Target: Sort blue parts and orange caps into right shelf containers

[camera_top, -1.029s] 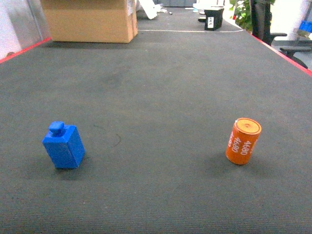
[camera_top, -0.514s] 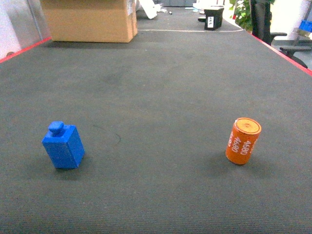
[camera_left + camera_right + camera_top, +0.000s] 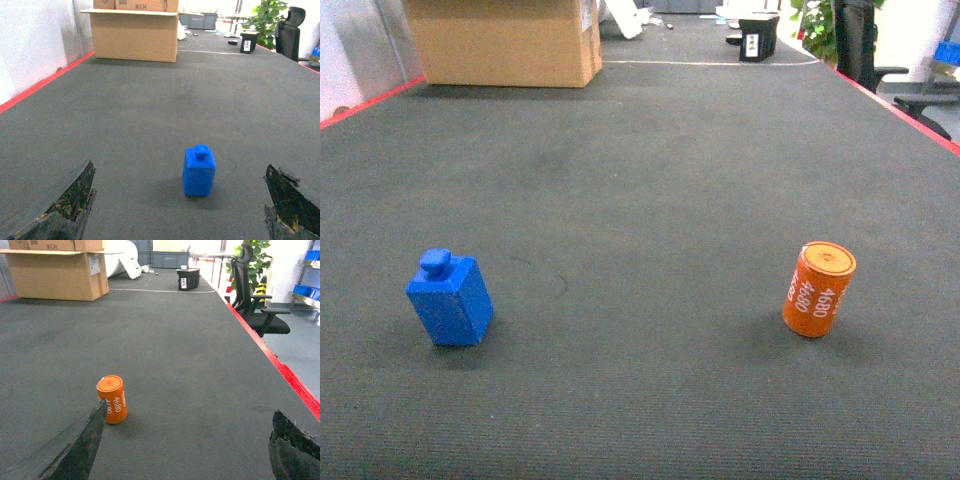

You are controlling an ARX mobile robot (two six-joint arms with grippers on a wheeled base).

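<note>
**A:** Logging the layout first. Small blue plastic block with a round knob on top (image 3: 451,299) stands upright on the dark grey ribbed bench (image 3: 650,180), left of centre. Orange cylindrical cap with white "4680" printing (image 3: 819,290) stands on the right, upright, well apart from the block. Nothing touches either one.

**B:** End effector states?

**A:** Left end effector (image 3: 175,207): both fingertips show at the lower corners of its wrist view, spread wide, nothing between them; blue block sits ahead, roughly centred in the gap. Right end effector (image 3: 185,450): also spread wide and empty; orange cap lies ahead but off to the left, just beyond the left fingertip (image 3: 82,447). Neither arm appears in the head view.

**B:** The blue crates?

**A:** Not clearly in view. Blue shapes sit on a shelf at the far right edge of the right wrist view, too small to identify. Brown cardboard box (image 3: 505,40) stands at the far left end of the bench; not a target.

**B:** Step in hand?

**A:** My judgement: the approach before the first pick; no sorting done yet. Left arm needs to go forward and down, then close on the block's flat sides. Right arm needs a shift leftwards to centre the cap first; an upright cylinder may tip if nudged.
</note>
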